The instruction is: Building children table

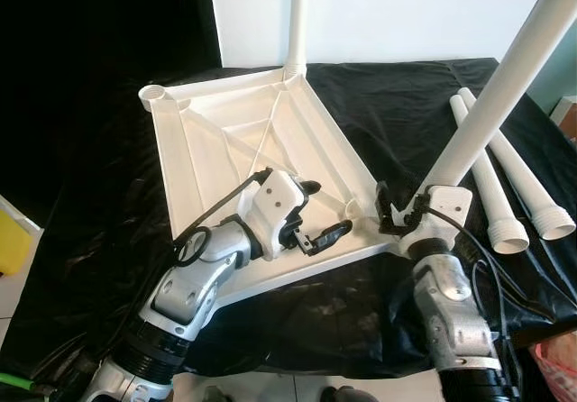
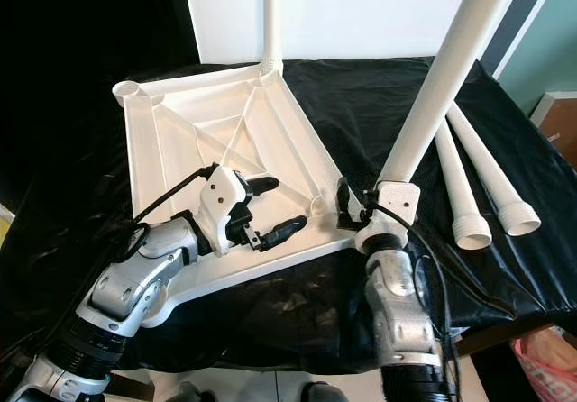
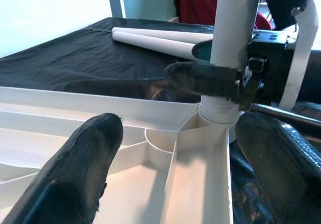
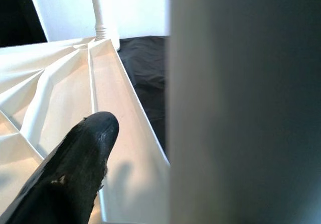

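Black cloth (image 1: pixel 388 105) | ribbed white plastic tabletop (image 1: pixel 234 132) | right claw (image 1: pixel 397 214) open at smooth leg (image 1: pixel 491 95)

Both eye views look steeply down from the head onto the upturned white tabletop (image 1: pixel 261 141), sharing it almost wholly; the left wrist view faces low and close across its ribs toward a standing leg (image 3: pixel 228 48); the right wrist view presses against that leg.

Ribbed white plastic tabletop (image 1: pixel 243 141) on glossy black sheet (image 1: pixel 406 114)
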Robot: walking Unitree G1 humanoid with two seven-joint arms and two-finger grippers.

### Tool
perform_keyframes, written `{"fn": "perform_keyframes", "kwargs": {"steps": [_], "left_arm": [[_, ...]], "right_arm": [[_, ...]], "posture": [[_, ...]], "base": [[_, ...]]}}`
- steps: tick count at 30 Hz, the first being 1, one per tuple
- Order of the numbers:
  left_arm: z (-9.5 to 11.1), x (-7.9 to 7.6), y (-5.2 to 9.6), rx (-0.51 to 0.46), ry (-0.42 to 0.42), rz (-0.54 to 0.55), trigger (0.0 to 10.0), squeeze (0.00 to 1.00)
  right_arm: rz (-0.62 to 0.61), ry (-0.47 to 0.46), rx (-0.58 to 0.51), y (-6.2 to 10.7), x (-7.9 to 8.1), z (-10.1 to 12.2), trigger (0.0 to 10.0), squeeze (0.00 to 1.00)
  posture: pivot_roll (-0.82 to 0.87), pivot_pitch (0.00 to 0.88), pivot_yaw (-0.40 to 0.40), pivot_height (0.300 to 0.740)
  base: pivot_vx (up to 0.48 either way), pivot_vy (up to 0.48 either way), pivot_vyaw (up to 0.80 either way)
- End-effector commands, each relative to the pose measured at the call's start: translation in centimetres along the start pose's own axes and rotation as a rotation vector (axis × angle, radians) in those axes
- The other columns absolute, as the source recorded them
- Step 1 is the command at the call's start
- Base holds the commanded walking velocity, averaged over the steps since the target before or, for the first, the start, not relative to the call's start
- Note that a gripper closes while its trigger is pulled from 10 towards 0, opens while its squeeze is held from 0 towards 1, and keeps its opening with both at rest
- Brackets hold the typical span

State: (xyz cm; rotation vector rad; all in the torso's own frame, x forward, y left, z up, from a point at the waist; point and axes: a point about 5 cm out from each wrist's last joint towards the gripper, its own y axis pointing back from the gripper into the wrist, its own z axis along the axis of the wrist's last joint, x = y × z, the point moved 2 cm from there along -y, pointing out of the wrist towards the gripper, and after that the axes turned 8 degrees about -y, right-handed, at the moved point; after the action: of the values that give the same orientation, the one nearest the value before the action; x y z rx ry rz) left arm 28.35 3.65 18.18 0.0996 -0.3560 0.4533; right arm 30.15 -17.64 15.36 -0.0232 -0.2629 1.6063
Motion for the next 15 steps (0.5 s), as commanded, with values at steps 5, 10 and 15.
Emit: {"fn": "perform_keyframes", "kwargs": {"steps": [5,10,15], "left_arm": [[0.1,-0.3,-0.2,0.002,0.000,-0.024,10.0,0.00],[0.0,-0.5,-0.3,0.003,-0.003,-0.029,10.0,0.00],[0.0,-0.5,-0.4,0.004,-0.003,-0.031,10.0,0.00]], "right_arm": [[0.147,0.035,0.038,0.1,-1.5,0.1,10.0,0.00],[0.236,0.071,0.060,0.2,-1.6,0.0,10.0,0.00],[0.263,0.076,0.067,0.2,-1.7,0.0,10.0,0.00]], "posture": [[-0.07,0.121,0.007,0.740],[-0.08,0.122,0.008,0.740],[-0.08,0.122,0.008,0.740]], "base": [[0.000,0.000,0.00],[0.000,0.000,0.00],[0.000,0.000,0.00]]}}
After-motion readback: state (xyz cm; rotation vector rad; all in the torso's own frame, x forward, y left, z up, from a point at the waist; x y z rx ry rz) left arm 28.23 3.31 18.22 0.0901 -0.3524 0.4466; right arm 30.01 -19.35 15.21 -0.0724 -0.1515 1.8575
